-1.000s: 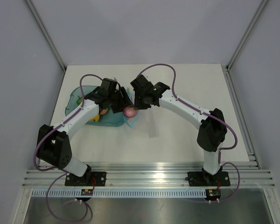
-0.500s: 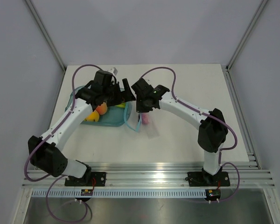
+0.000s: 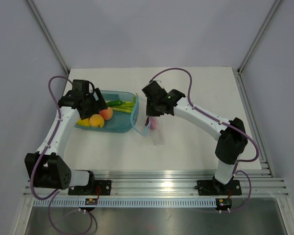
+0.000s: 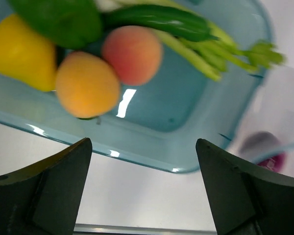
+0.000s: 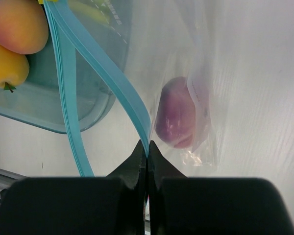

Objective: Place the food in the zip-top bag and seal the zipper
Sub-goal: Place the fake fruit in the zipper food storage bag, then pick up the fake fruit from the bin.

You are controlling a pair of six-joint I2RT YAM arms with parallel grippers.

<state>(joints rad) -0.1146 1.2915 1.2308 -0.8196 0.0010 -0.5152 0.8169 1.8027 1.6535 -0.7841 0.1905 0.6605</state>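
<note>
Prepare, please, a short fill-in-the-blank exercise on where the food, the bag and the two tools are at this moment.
1. The right tool is shut on the light-blue ____ of the zip-top bag.
2. The one food piece already inside the bag is ____ in colour.
3. The left tool hovers over the teal tray with its jaws ____.
Missing words: zipper; purple; open.

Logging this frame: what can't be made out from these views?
Top view: fingertips of the right gripper hidden under its own wrist.
Right wrist view: zip-top bag cut off by the top edge; purple food inside blurred by plastic.
Left wrist view: green food blurred, cut off at the top.
</note>
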